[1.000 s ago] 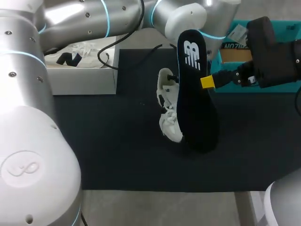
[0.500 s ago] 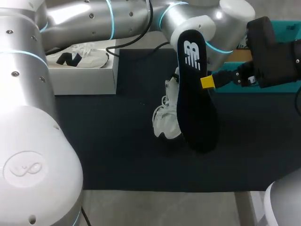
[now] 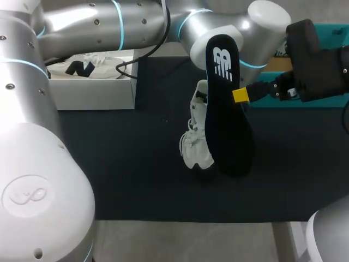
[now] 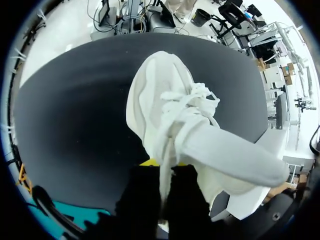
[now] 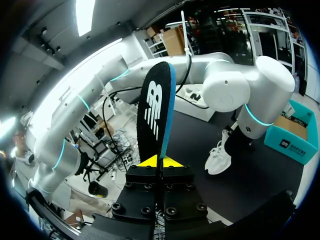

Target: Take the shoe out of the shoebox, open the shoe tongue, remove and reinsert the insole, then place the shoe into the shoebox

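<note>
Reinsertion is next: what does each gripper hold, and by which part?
Right gripper: black insole, by its side edge. Left gripper: white shoe, near its laced opening; exact part hidden.

1. In the head view, the insole [image 3: 226,109] hides one side of the shoe [image 3: 197,143].
2. The insole and shoe cover most of the left gripper [image 4: 162,162] and all of its yellow tips.
3. The right gripper [image 3: 240,95] partly covers the teal box [image 3: 305,103], which the edge also cuts off.
</note>
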Tool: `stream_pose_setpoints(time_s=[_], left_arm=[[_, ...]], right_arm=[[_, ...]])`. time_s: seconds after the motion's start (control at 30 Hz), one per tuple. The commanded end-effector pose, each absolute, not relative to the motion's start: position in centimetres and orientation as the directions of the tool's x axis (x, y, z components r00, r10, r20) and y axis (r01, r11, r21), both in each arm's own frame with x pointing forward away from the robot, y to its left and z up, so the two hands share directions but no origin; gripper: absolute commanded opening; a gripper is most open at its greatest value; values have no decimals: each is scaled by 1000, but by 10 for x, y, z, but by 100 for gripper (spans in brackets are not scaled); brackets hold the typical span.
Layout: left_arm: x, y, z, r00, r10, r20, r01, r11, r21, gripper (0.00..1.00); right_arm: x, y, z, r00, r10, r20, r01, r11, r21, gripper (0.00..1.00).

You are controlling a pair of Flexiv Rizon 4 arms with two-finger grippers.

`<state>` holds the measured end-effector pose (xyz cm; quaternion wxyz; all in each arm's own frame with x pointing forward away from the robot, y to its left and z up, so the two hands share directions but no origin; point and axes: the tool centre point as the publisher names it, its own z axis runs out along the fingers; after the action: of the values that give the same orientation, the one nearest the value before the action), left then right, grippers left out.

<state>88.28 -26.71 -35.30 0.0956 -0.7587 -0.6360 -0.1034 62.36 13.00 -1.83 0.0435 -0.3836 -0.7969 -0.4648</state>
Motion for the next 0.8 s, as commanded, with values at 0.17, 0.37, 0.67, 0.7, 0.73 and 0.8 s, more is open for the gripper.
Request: stream_pose_setpoints(time_s=[0.17, 0.37, 0.67, 0.7, 0.73, 0.8], left_arm=[[886, -280, -354, 83, 953, 291, 995, -96, 30, 0], [889, -284, -358, 109, 949, 296, 993, -118, 12, 0], [901, -286, -365, 98, 947, 306, 995, -103, 1, 0], [901, -286, -365, 96, 947, 308, 995, -102, 3, 0], [901, -286, -365, 90, 946, 311, 995, -98, 10, 0], [902, -286, -366, 86, 946, 312, 996, -93, 8, 0]], right_arm=[[627, 134, -18, -701, 572, 427, 654, 276, 704, 0], [627, 134, -18, -701, 572, 427, 654, 276, 704, 0], [627, 134, -18, -701, 572, 427, 654, 276, 704, 0], [627, 134, -18, -701, 572, 427, 654, 276, 704, 0], [627, 134, -18, -701, 572, 427, 654, 276, 704, 0], [627, 134, -18, -701, 572, 427, 654, 276, 704, 0]])
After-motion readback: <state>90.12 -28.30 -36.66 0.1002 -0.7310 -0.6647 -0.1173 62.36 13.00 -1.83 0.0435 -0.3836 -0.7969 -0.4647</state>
